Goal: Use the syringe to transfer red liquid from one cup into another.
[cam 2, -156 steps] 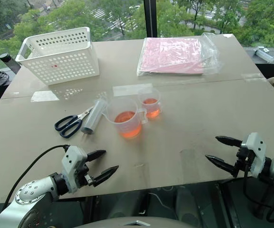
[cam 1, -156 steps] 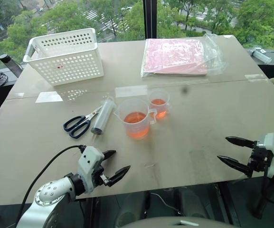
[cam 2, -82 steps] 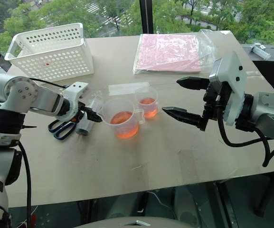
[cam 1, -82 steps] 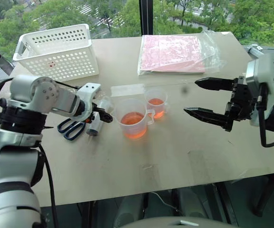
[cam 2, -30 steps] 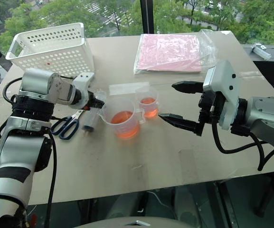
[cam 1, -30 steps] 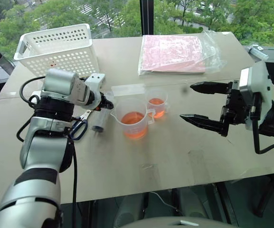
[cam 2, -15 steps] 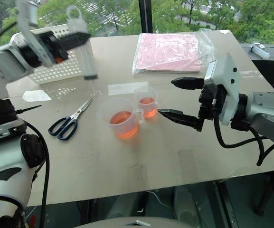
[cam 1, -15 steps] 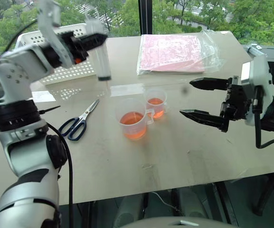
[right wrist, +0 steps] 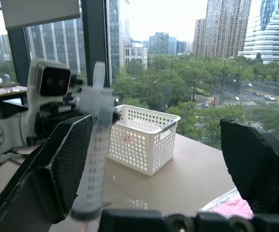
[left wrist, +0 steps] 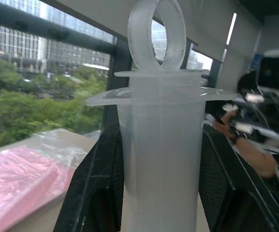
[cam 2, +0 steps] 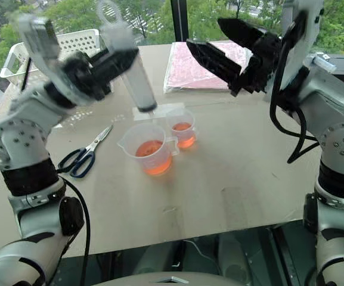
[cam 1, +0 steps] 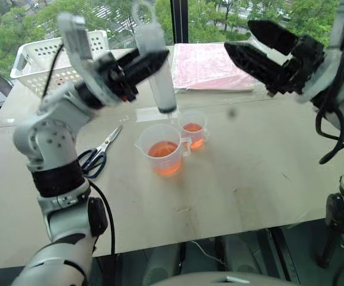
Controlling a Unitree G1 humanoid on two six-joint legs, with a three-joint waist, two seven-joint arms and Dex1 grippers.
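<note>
My left gripper (cam 1: 149, 61) is shut on the barrel of the clear syringe (cam 1: 158, 71) and holds it in the air. The ring of the syringe is up and its narrow tip points down, just above the two cups. The larger handled cup (cam 1: 163, 156) stands on the table with red liquid (cam 1: 162, 149) in it. The smaller cup (cam 1: 194, 129) stands close behind it to the right, also holding some red liquid. My right gripper (cam 1: 238, 36) hangs open in the air to the right of the syringe, apart from it. The left wrist view shows black fingers (left wrist: 98, 193) against the syringe barrel (left wrist: 161, 145).
A white perforated basket (cam 1: 40, 56) stands at the back left of the table. Black-handled scissors (cam 1: 97, 157) lie left of the cups. A clear bag with pink sheets (cam 1: 207, 68) lies at the back, behind my right gripper.
My left gripper has carried the syringe up and to the right, from beside the scissors to above the cups. My right gripper has risen and stayed open.
</note>
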